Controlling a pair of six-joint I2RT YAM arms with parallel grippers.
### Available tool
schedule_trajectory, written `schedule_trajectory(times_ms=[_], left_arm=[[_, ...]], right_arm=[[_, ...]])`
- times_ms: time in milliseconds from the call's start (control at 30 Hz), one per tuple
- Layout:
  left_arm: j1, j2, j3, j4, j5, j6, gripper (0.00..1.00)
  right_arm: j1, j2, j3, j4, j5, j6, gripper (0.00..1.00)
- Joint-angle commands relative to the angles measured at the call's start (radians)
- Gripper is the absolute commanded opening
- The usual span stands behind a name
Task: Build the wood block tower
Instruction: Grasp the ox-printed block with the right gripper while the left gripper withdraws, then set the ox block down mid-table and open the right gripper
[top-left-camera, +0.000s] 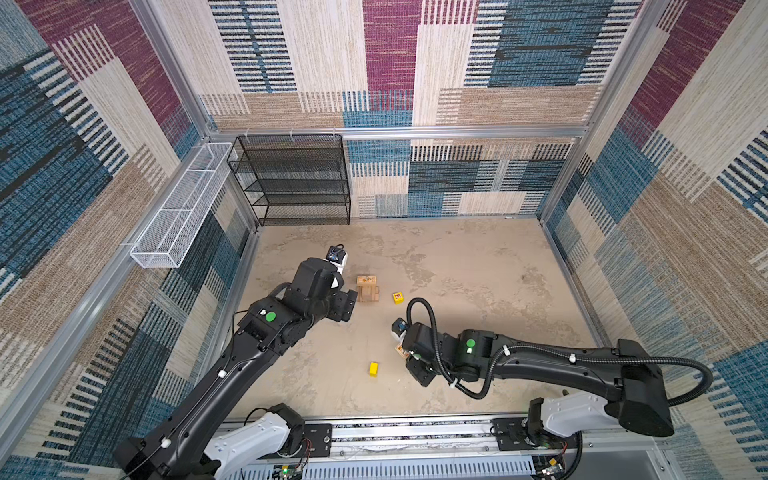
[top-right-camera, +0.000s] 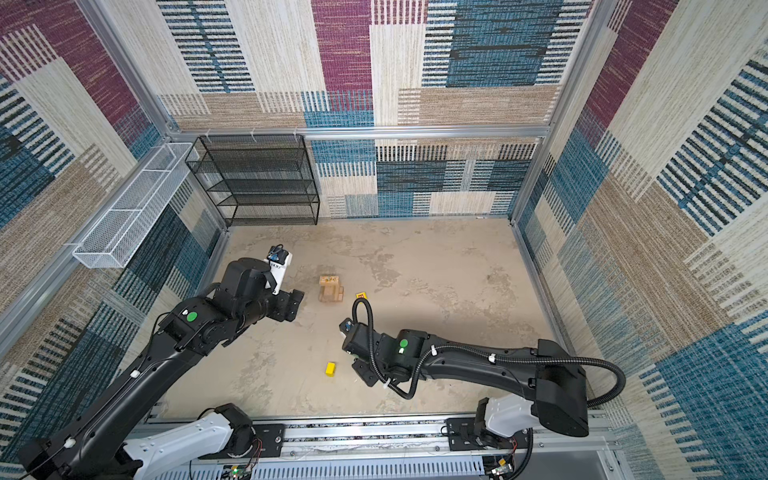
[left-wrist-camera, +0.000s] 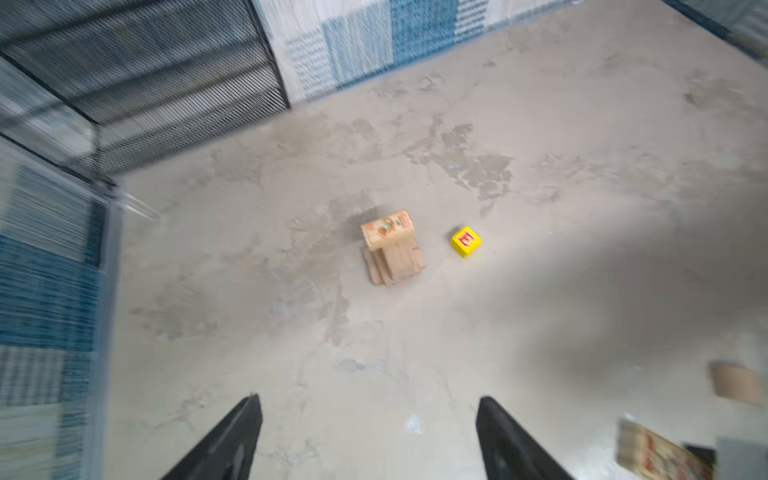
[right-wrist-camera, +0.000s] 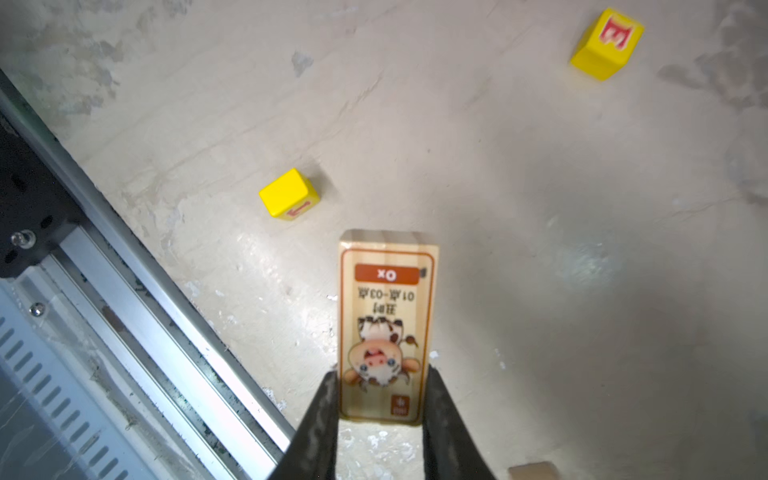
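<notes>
1. Mottled beige tabletop (top-left-camera: 478, 266), bare over most of its area. Black wire-mesh shelf (top-left-camera: 291, 178) at the far left corner, well apart from the work.
2. Left gripper (left-wrist-camera: 368, 401): jaws wide apart and empty, moving just beside the tower on its left in both top views and aimed at it.
3. Right gripper (right-wrist-camera: 382, 374): jaws clamped on one end of a printed tan wood oblong marked "Ox" (right-wrist-camera: 386, 316), about midway between the tower and the front rail. The oblong is clear of the tabletop.
4. Tower (top-left-camera: 368, 289): a small stack of tan wood blocks at mid-table, wider at the base, with a printed oblong lying across the top.
5. Yellow wood cube lettered "E" in red (top-left-camera: 398, 297) near the tower's right. Smaller yellow block with a red mark on one side (top-left-camera: 373, 368) toward the front, near the right gripper.
6. Likely trouble:
   - Pinched at one end only — could swing or slip in the grip during the carry.
   - Narrow top landing — could overhang and tip if set off-centre or released too high.
   - Could clip the lettered cube on the way in from the right.
   - Could topple the stack if the moving left gripper nudges it.
</notes>
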Motion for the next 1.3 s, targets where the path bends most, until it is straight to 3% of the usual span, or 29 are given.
schedule_trajectory(times_ms=[0, 100, 267, 467, 700, 800, 867, 1033, 1267], left_arm=[[0.008, 0.037, 0.015, -0.061, 0.329, -0.112, 0.82], [0.008, 0.063, 0.016, -0.072, 0.394, -0.117, 0.82], [0.008, 0.062, 0.005, -0.118, 0.215, -0.096, 0.82], [0.008, 0.065, -0.032, -0.098, 0.185, -0.048, 0.82], [0.008, 0.071, -0.036, -0.076, 0.111, 0.044, 0.84], [0.008, 0.071, -0.032, -0.068, 0.104, 0.082, 0.88], [0.007, 0.070, -0.033, -0.058, 0.095, 0.101, 0.94], [-0.026, 0.090, -0.021, -0.045, 0.132, 0.128, 0.99], [-0.137, 0.173, -0.035, 0.035, 0.172, 0.267, 0.99]], right_arm=[[-0.073, -0.008, 0.058, 0.035, 0.012, -0.130, 0.19], [-0.144, 0.024, 0.113, 0.045, -0.061, -0.157, 0.19], [-0.154, 0.140, 0.089, -0.007, -0.083, -0.040, 0.22], [-0.153, 0.217, -0.043, 0.089, -0.178, 0.180, 0.20], [-0.154, 0.341, -0.023, 0.102, -0.147, 0.256, 0.22], [-0.153, 0.353, -0.013, 0.103, -0.146, 0.268, 0.32], [-0.153, 0.336, -0.007, 0.102, -0.166, 0.274, 0.55], [-0.158, 0.187, -0.041, 0.115, -0.150, 0.280, 0.77], [-0.269, -0.098, -0.167, 0.203, -0.112, 0.254, 0.85]])
